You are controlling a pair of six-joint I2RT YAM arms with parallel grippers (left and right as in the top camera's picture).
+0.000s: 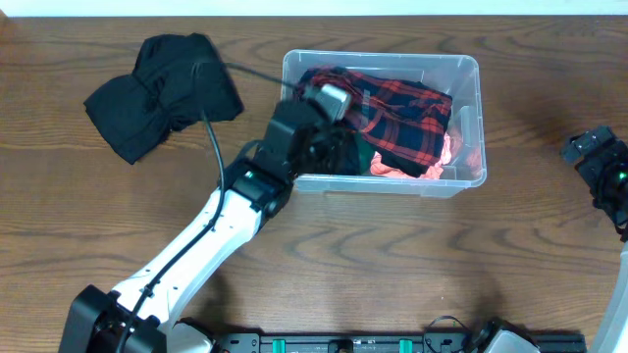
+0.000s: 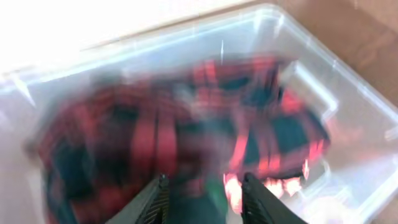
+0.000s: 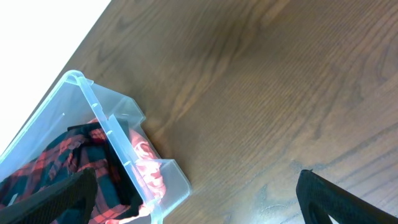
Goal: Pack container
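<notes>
Overhead, the container (image 1: 467, 98) sits close to the table's (image 1: 392, 255) far edge, its long sides running along that edge. A red-and-black plaid shirt (image 1: 402, 113) fills most of it and hides the floor, so any label there cannot be seen. Orange cloth (image 1: 388, 169) is bunched against the front wall, toward the container's right corner. Dark green cloth (image 1: 365, 155) lies just left of the orange. The shirt's folds stay below the rim, and a strip of bare plastic shows along the right wall. The left arm (image 1: 226, 211) comes in from the near-left and crosses the container's front-left corner. A black cable (image 1: 208, 127) loops from it over a black garment (image 1: 162, 93), which lies on the wood left of the container, apart from its wall. In the blurred left wrist view, the left gripper (image 2: 205, 196) is over the plaid inside the container with its fingers (image 2: 155, 199) spread. Green and plaid cloth show in the gap, but whether the tips touch it cannot be told. The right gripper (image 1: 597, 157) is well to the right of the container, with bare wood between them. Its wrist view shows both fingers (image 3: 56, 199) spread wide above the table, with the container's right corner at lower left.
</notes>
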